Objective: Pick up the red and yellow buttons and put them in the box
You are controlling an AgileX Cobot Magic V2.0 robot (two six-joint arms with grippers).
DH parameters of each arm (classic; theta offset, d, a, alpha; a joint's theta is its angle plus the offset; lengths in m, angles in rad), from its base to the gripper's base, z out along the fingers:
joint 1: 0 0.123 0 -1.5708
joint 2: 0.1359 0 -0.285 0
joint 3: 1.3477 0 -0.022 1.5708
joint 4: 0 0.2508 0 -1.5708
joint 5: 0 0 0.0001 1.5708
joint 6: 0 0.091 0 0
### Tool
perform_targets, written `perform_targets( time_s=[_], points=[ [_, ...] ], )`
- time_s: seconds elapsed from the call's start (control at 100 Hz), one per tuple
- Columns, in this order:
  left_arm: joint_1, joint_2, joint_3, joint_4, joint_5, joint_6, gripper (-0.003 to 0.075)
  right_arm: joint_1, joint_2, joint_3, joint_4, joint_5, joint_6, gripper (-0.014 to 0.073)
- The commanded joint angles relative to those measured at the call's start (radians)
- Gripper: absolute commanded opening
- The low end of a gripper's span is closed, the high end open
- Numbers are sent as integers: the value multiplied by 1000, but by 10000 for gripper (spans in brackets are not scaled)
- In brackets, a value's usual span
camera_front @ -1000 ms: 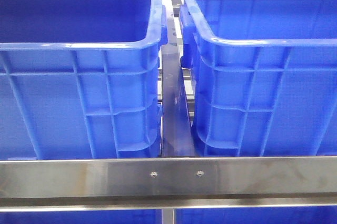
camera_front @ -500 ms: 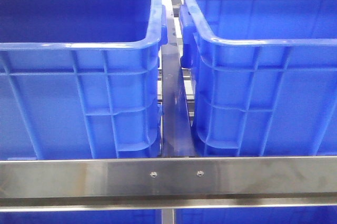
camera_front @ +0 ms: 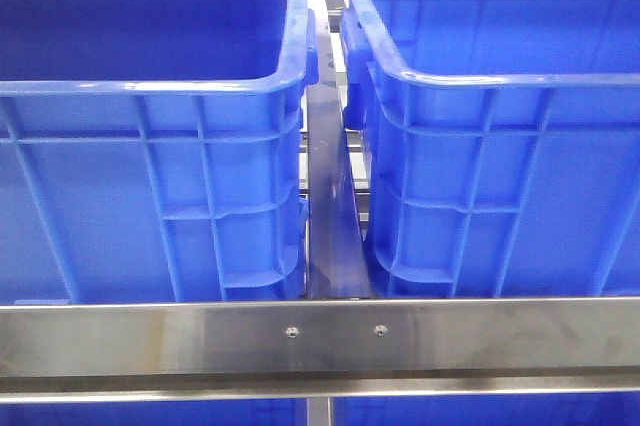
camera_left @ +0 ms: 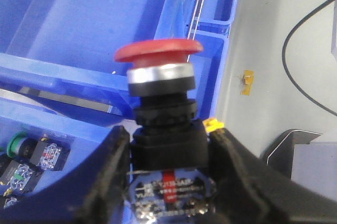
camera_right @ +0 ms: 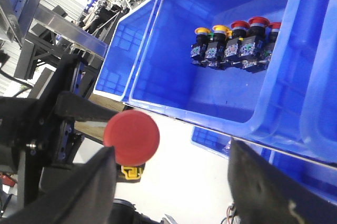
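Note:
My left gripper [camera_left: 167,153] is shut on the black body of a red button [camera_left: 159,51], whose mushroom cap points away from the fingers. Behind it is a blue crate [camera_left: 89,19]. In the right wrist view the same red button [camera_right: 131,135] shows cap-on beside the left finger [camera_right: 92,184], held by the other arm [camera_right: 42,129]. My right gripper [camera_right: 174,192] is open and holds nothing. A blue box [camera_right: 174,77] beyond it holds a row of yellow and red buttons [camera_right: 231,42] along its far wall. Neither gripper shows in the front view.
Two large blue crates, one on the left [camera_front: 150,146] and one on the right [camera_front: 500,146], stand side by side behind a steel rail [camera_front: 320,336]. Green buttons [camera_left: 31,153] lie in a lower crate. A black cable [camera_left: 300,61] runs over the grey floor.

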Motion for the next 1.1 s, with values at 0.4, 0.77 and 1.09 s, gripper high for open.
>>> perform_targets(
  time_s=[0.4,0.77,1.09],
  points=[
    [-8,-17,-28,-16,-74,1,-19,2,0,-25,128,63,-64,489],
    [-8,-17,-28,-16,-74,1,-19,2,33,-25,137,118,-93,489],
    [-8,-17,-28,-16,-74,1,-19,6,79,-25,150,143,-120,505]
  ],
)
